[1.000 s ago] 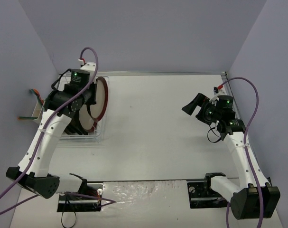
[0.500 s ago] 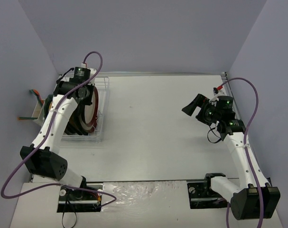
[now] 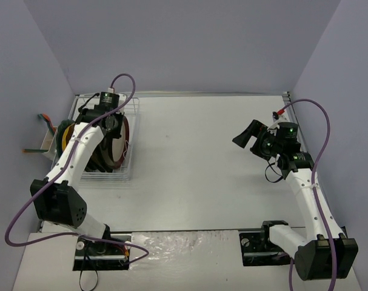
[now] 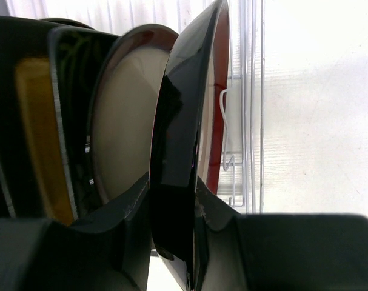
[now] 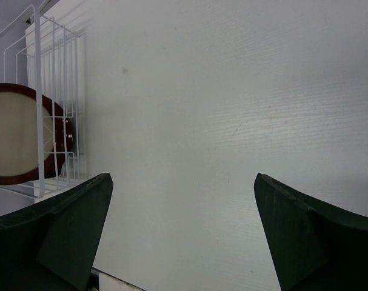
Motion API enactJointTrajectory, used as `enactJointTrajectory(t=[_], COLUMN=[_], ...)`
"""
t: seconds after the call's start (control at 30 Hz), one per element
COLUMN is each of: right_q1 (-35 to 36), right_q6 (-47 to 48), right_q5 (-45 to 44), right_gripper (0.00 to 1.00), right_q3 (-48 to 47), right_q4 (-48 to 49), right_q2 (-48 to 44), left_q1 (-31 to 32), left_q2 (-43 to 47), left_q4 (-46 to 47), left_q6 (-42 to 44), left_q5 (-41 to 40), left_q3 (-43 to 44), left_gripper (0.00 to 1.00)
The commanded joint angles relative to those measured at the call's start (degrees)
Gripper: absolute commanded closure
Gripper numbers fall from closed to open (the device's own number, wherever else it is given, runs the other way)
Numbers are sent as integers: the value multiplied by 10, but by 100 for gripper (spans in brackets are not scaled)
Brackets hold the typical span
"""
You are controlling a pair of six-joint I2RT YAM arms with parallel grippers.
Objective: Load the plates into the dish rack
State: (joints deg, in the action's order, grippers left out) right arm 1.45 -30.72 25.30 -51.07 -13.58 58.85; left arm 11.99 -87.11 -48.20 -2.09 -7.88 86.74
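The dish rack [image 3: 130, 165] stands at the far left of the table, with several plates upright in it. My left gripper [image 3: 108, 121] is over the rack and shut on the top edge of a round plate with a red rim [image 3: 125, 136], which stands upright at the rack's right end. In the left wrist view the fingers [image 4: 129, 209] clamp this dark-backed plate [image 4: 184, 109]. Beside it stand a cream plate [image 4: 126, 121] and a black-amber plate [image 4: 41, 133]. My right gripper [image 3: 244, 134] is open and empty above the table at the right, and also shows in the right wrist view [image 5: 184, 200].
A utensil caddy [image 3: 48, 134] with an orange item hangs on the rack's left side. A yellow plate edge [image 3: 64, 140] shows at the rack's left end. The right wrist view shows the rack [image 5: 56, 66] and a red-rimmed plate [image 5: 14, 133] far off. Walls enclose the table.
My left gripper has moved left and down with the red-rimmed plate, from tilted over the rack's right side to upright inside the rack. The right arm has not moved.
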Motion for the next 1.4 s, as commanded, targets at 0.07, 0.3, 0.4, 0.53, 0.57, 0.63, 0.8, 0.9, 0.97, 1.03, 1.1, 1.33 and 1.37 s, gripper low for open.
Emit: enactJointTrajectory(t=[0.07,0.3,0.4,0.53,0.57,0.63,0.8,0.9,0.97,1.03,1.1,1.33,1.37], right_q1=[-4,-5,-5,-5,-5,-4,-5,-4,-4,-3,2,52,66], right_q6=[11,12,15,17,17,17,28,37,41,48,60,128,141], right_q5=[-5,-2,-2,-2,-2,-3,-4,-2,0,0,-9,-101,-124], right_gripper=[0,0,0,0,0,0,0,0,0,0,0,0,0], right_q3=[-9,-16,-20,-25,-26,-29,-47,-59,-71,-83,-104,-203,-219], right_q4=[19,18,19,18,17,16,8,-4,-9,-14,-23,-71,-79], right_q2=[-7,-15,-18,-23,-24,-31,-47,-54,-59,-61,-60,-51,-53], left_q1=[-4,-3,-3,-3,-3,-3,-4,-3,-2,-2,-2,-3,-3], left_q2=[32,48,52,62,66,76,103,129,145,169,195,328,360], left_q4=[81,99,99,102,103,104,105,101,94,86,77,33,22], left_q6=[-8,-15,-16,-16,-17,-18,-21,-30,-35,-43,-50,-69,-72], left_q5=[-13,-10,-11,-13,-14,-16,-15,-9,0,10,18,4,-4], left_q3=[-23,-64,-70,-79,-80,-81,-73,-56,-43,-24,-10,-6,-16], left_gripper=[100,95,87,75,70,61,49,43,40,37,32,18,16])
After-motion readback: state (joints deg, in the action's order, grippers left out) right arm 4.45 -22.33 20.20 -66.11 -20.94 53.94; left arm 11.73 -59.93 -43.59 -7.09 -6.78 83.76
